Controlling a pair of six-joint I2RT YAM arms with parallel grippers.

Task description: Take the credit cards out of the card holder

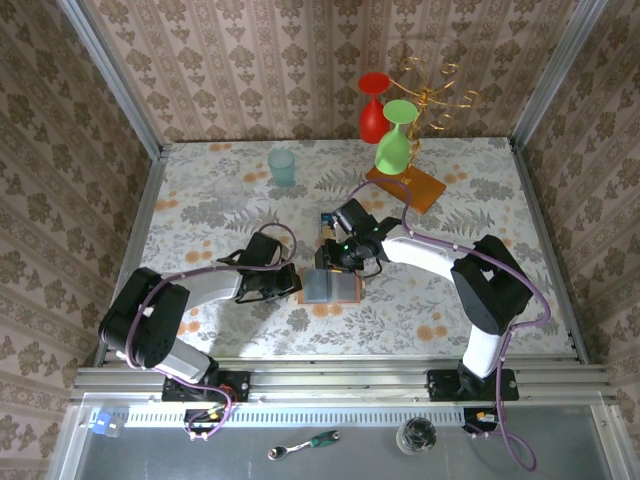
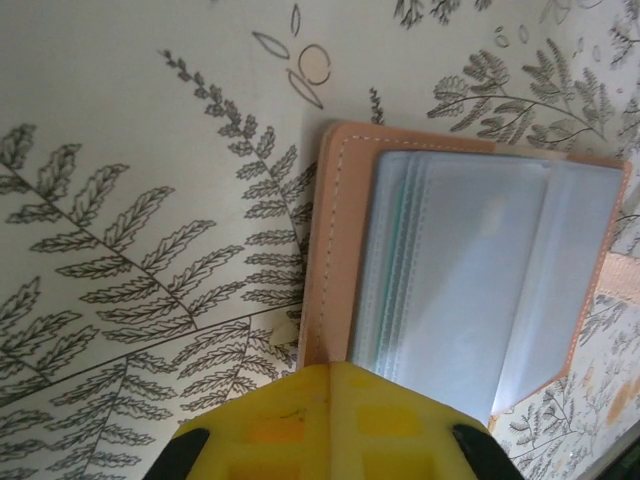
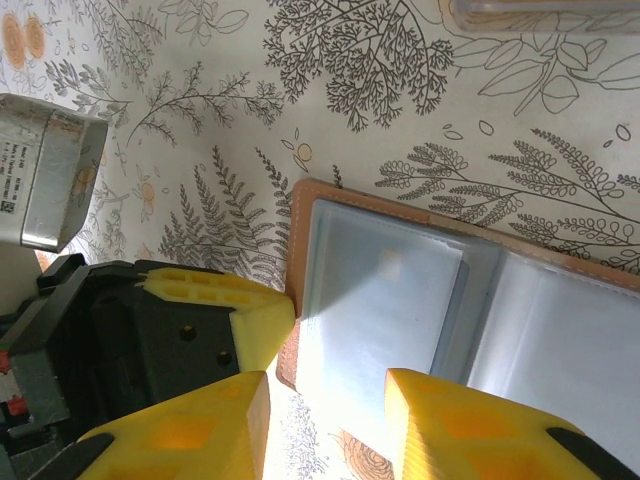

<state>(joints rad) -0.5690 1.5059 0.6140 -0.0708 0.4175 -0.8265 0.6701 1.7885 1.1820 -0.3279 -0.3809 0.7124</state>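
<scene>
We log holder (image 1: 331, 286) open on surface (image 1: 200, 205), frame centre. Left end effector (image 2: 330, 385) clenched, tip on leather edge, likely pinning it. Right end effector (image 3: 328, 390) released, jaws straddling sleeve (image 3: 380, 300), lining up grab.

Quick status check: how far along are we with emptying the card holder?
Done: the card holder lies open, clear sleeves facing up. In hand: the left gripper, shut, is pressed at its leather edge, while the right gripper stands open astride a sleeve. Left: pulling the cards. None is gripped yet, and I cannot tell how many the sleeves hold.
</scene>
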